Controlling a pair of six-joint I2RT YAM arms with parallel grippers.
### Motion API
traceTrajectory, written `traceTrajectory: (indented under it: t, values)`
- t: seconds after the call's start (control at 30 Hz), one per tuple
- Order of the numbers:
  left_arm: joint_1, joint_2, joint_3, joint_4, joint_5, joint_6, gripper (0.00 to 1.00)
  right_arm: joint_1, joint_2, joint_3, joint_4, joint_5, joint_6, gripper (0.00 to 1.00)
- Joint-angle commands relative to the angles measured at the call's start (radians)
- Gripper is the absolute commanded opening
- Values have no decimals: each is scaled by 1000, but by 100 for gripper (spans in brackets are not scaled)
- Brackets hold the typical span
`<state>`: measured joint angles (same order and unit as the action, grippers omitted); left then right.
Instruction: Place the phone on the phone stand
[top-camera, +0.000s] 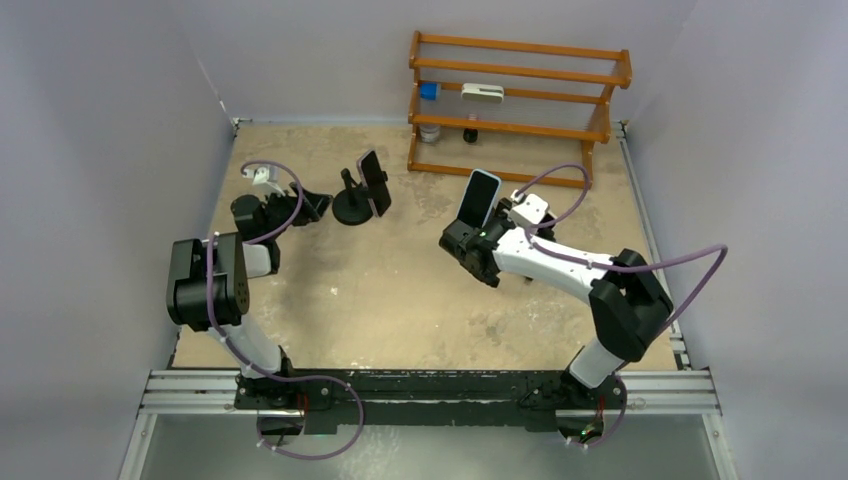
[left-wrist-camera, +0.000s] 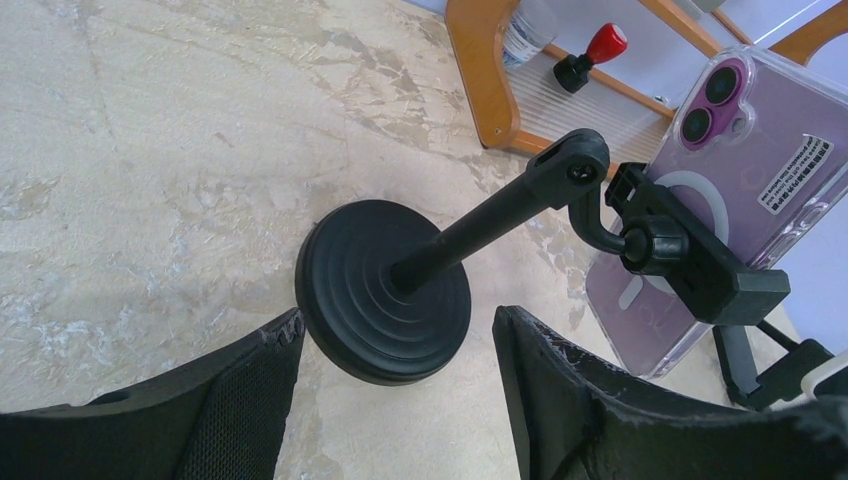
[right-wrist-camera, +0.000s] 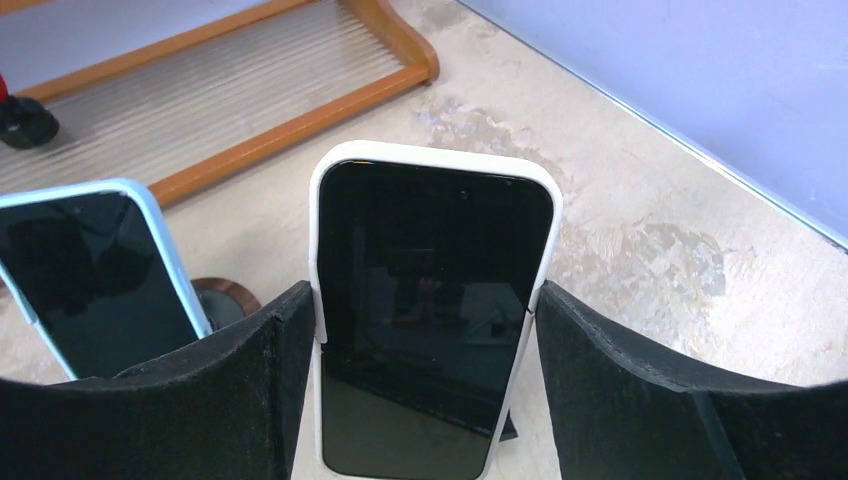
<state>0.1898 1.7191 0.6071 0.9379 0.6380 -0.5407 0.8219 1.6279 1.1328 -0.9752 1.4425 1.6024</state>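
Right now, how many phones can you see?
3: a purple phone on the black stand, a blue-cased phone standing beside the right hand, a white-cased phone between its fingers. Others may be hidden.

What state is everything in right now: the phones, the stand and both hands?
Black stand: standing on its base, clamp occupied.
Purple phone: held in the stand's clamp.
White-cased phone: upright, screen dark, between the right hand's fingers.
Blue-cased phone: propped upright, screen dark.
Left hand: open, just short of the stand's base.
Right hand: fingers at the white-cased phone's edges; whether it grips is unclear.
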Motion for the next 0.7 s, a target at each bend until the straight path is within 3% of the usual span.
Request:
traceTrajectory:
  t: [0.0,0.67]
  values:
    - [7,11,22,77,33,-24,68,-16,-53,-24,-34,144,17,74]
    - [7,40,23,115,65,-51,70,-85,-8,-39,-40,286,117,75]
